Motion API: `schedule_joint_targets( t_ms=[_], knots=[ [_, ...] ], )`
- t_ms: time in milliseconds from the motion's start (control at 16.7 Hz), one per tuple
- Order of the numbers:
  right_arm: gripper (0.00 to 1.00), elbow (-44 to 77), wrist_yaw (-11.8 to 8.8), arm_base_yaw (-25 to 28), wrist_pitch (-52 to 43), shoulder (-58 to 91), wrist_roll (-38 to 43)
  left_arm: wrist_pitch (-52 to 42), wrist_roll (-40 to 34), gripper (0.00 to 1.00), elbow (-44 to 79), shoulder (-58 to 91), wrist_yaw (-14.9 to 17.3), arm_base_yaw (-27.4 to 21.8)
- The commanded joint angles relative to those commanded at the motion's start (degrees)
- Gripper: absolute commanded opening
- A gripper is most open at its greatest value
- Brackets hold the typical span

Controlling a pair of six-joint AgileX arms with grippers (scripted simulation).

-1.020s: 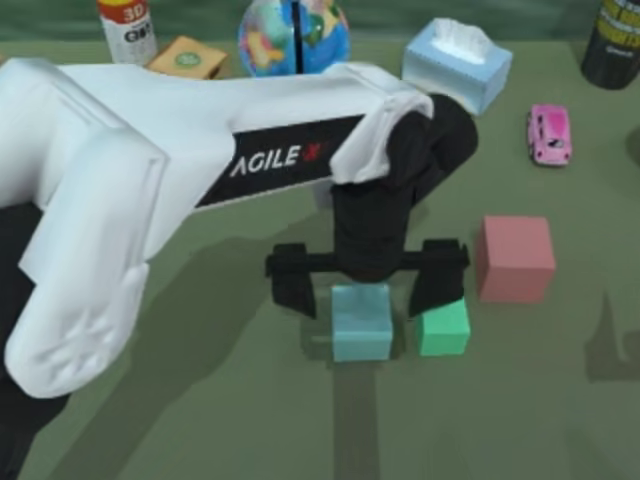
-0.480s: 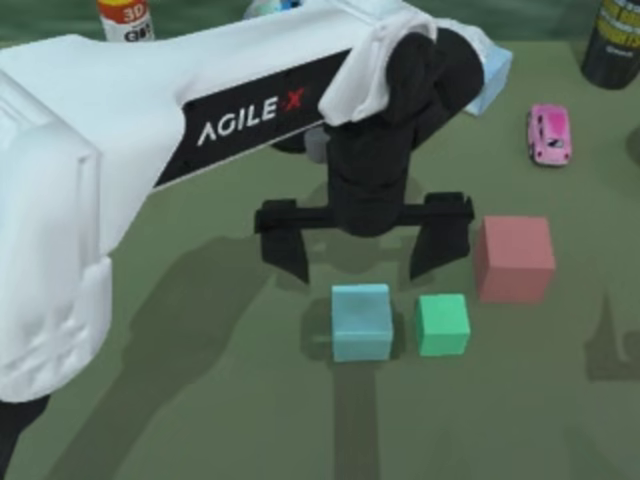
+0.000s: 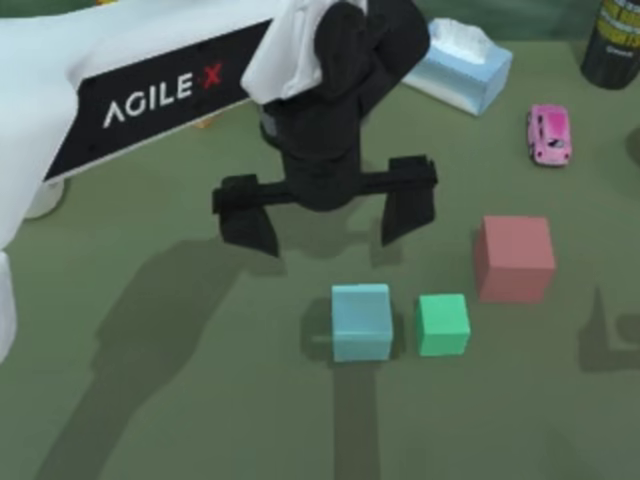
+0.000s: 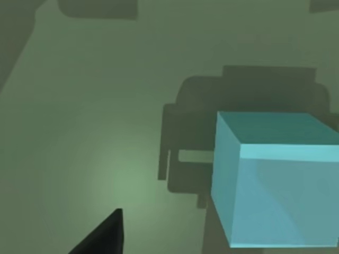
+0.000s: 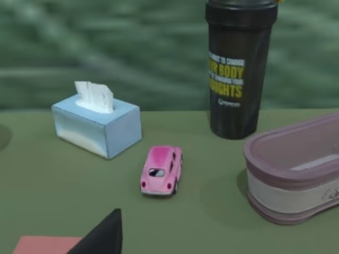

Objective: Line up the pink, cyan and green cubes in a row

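The cyan cube point(image 3: 361, 321) rests on the table with the small green cube point(image 3: 442, 324) close on its right. The larger pink cube point(image 3: 514, 258) stands further right and slightly farther back. My left gripper point(image 3: 330, 225) hangs open above the table, behind and a little left of the cyan cube, holding nothing. In the left wrist view the cyan cube point(image 4: 275, 180) is at the right of the frame beside one dark fingertip point(image 4: 103, 238). My right gripper point(image 5: 169, 251) is outside the top view, open, with a corner of the pink cube point(image 5: 45, 245) beside its fingertip point(image 5: 106, 238).
A blue tissue box point(image 3: 460, 65), a bright pink toy car point(image 3: 549, 135) and a black shaker bottle point(image 3: 610, 45) stand along the back right. The right wrist view also shows a pink-rimmed oval container point(image 5: 296, 169) at the far right.
My left gripper has lifted off the cyan cube and drawn back and to the left, staying open. The three cubes have not moved.
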Motion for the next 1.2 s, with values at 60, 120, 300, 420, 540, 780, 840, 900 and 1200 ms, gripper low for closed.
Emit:
schedule_joint_targets(
  t_ms=[60, 120, 300, 420, 540, 780, 840, 900, 1200],
  knots=[
    [1.0, 3.05, -0.02, 0.63, -2.04, 3.22, 0.73, 2.06, 0.81, 1.0, -3.18, -3.49, -0.03, 1.52],
    [1.0, 6.74, -0.04, 1.38, -4.48, 7.25, 1.59, 4.34, 1.77, 1.0, -6.79, -7.46, -0.06, 3.21],
    [1.0, 18.94, -0.11, 3.88, -12.72, 22.03, 4.4, 12.29, 5.59, 1.0, -19.73, -21.67, -0.16, 8.99],
    [1.0, 28.04, -0.12, 5.75, -19.09, 34.09, 6.49, 18.3, 8.89, 1.0, -29.61, -32.58, -0.22, 13.22],
    [1.0, 37.29, -0.09, 7.67, -25.79, 46.9, 8.64, 24.64, 12.71, 1.0, -40.01, -44.28, -0.26, 17.54],
    [1.0, 54.74, 0.04, 11.35, -38.85, 70.43, 12.81, 37.75, 21.47, 1.0, -61.0, -68.64, -0.24, 25.96],
    [1.0, 59.05, 0.08, 12.25, -42.05, 75.84, 13.86, 41.0, 23.79, 1.0, -66.05, -74.65, -0.2, 27.94],
    [1.0, 62.95, 0.1, 13.06, -44.88, 80.6, 14.79, 44.18, 26.12, 1.0, -70.93, -80.5, -0.14, 29.83],
    [1.0, 80.47, 0.14, 16.57, -56.48, 101.22, 18.81, 58.22, 36.84, 1.0, -91.36, -105.46, 0.25, 37.62]
  ],
)
